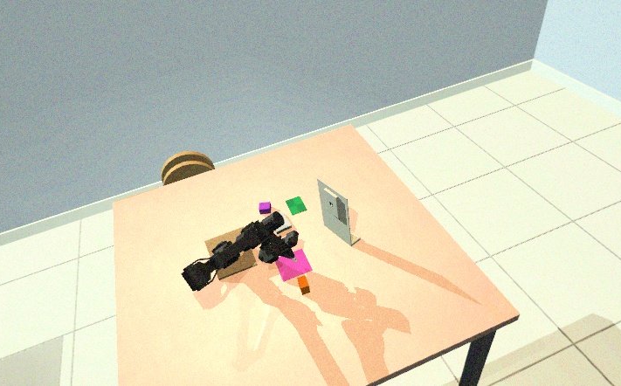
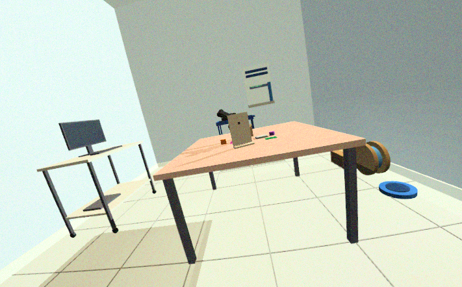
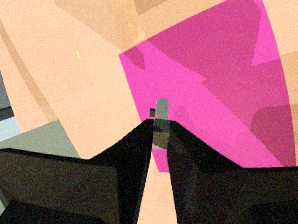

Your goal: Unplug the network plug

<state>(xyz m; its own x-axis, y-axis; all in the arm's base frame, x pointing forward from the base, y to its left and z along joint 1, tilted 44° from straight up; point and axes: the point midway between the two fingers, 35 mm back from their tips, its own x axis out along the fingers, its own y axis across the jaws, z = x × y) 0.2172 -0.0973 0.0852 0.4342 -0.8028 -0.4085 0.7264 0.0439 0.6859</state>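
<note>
My gripper (image 1: 293, 258) (image 3: 159, 126) is shut on the small grey plug (image 3: 162, 108), which sticks out past the fingertips. In the wrist view the plug shows against the magenta square (image 1: 299, 270) (image 3: 210, 47); its height above the table cannot be told exactly. A small dark part shows beside the plug, likely its tab. The upright grey panel (image 1: 336, 230) (image 2: 240, 135) stands apart from the gripper, with a small dark socket hole (image 1: 330, 203) in its face and no plug visible in it. In the exterior view the panel hides the fingers.
An orange block (image 1: 303, 284) (image 2: 223, 141) lies close beside the magenta square. A green square (image 1: 296, 205) (image 2: 271, 137) and a purple block (image 1: 265, 207) (image 2: 271, 133) are farther back. A flat pale thing (image 2: 261, 136) lies partly under the arm. A brown board (image 1: 237, 269) is under the arm's base.
</note>
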